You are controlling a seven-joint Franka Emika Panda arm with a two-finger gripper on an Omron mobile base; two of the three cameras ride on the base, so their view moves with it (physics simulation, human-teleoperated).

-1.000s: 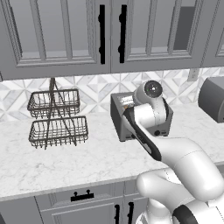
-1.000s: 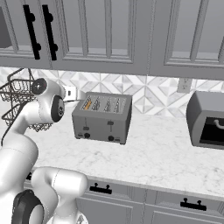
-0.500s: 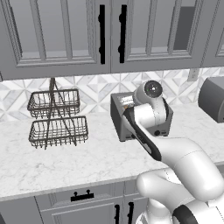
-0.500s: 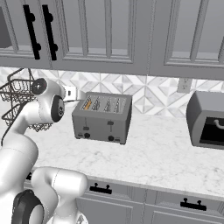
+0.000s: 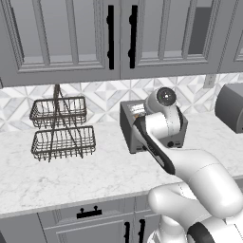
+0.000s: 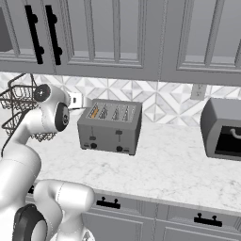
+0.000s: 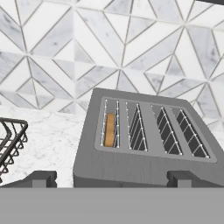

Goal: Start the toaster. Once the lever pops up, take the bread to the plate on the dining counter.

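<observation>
So from the hand view we've got our claw (image 7: 111, 178) spread wide with nothing in it, the 2 dark fingertips (image 7: 40, 178) poking up at the bottom edge, 1 left of the toaster and 1 in front of its near face. Just past them is the toaster (image 7: 144, 144), the boxy grey one with 4 slots on top, sitting on the white marble bench (image 6: 179, 164). The bread (image 7: 109, 130) is tucked down in the slot furthest left as the hand sees it, only its tan top edge showing. In the right base view you can see the same orange-ish sliver at the left end of the toaster, and small black knobs low on its front. Our arm (image 5: 166, 128) sits right in front of it in the left base view, hiding most of the body. Off to the left on the bench there's a 2-tier wire basket (image 5: 60, 128), well apart from the toaster, and on the right a rounded dark grey appliance (image 6: 221, 129). Behind everything is the triangle-pattern tile backsplash (image 7: 109, 48), then grey cabinets (image 6: 117, 33) with black handles up top.
</observation>
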